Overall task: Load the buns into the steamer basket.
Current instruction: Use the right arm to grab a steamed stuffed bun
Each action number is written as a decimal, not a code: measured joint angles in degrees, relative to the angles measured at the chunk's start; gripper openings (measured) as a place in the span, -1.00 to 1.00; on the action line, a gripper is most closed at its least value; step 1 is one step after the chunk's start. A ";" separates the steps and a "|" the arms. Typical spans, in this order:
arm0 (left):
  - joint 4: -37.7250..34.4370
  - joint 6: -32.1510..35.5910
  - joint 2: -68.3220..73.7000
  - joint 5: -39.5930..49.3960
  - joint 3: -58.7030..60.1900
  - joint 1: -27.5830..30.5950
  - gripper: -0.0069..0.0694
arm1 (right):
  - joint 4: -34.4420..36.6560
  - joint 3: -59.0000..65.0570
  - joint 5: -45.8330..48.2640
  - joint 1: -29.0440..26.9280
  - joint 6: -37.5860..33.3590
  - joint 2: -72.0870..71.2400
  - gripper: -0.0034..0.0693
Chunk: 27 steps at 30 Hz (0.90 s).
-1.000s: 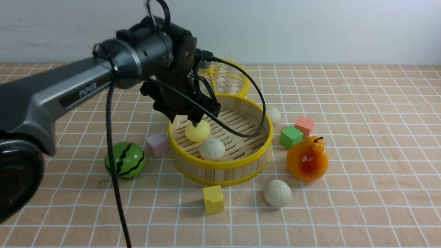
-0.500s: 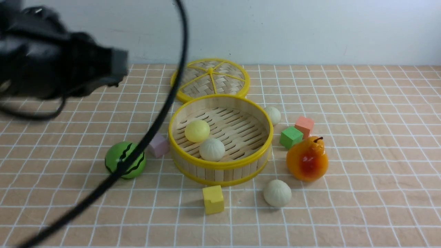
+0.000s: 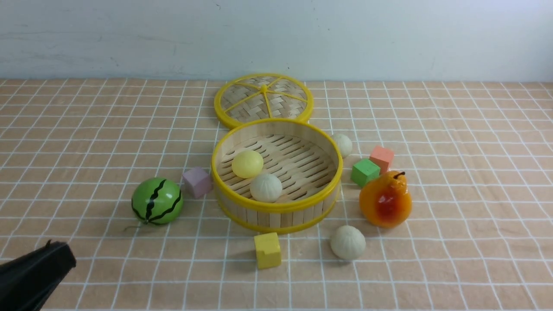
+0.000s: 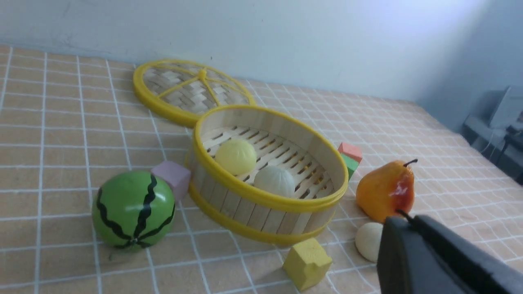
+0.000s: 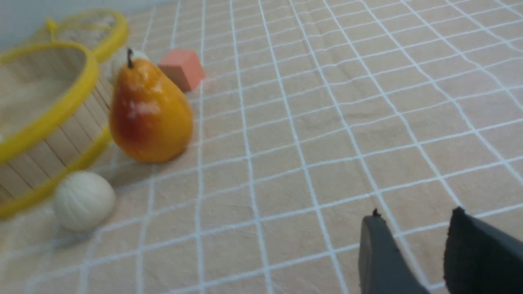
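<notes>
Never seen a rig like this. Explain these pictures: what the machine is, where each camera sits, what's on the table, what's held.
This is a two-armed robot. One camera looks forward from between the arms; one rides on each wrist. On the checked cloth a steamer basket holds a yellow bun and a white bun; a near bun and a far bun lie outside. Around it: lid, watermelon ball, pear, four blocks. The right gripper is open, empty. Of the left gripper only a dark tip shows; it is shut.
</notes>
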 joint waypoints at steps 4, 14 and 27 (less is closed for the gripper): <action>0.00 0.00 -7.75 -1.91 4.88 0.00 -0.85 | 10.61 0.05 -7.08 0.00 7.41 0.00 -0.24; 0.00 0.00 -8.15 -2.25 8.21 0.00 -0.85 | 22.58 -8.36 0.52 2.92 4.77 3.04 -0.24; 0.00 0.00 -8.16 -2.25 8.21 0.00 -0.85 | 6.75 -51.96 38.33 7.33 -13.32 67.61 -0.24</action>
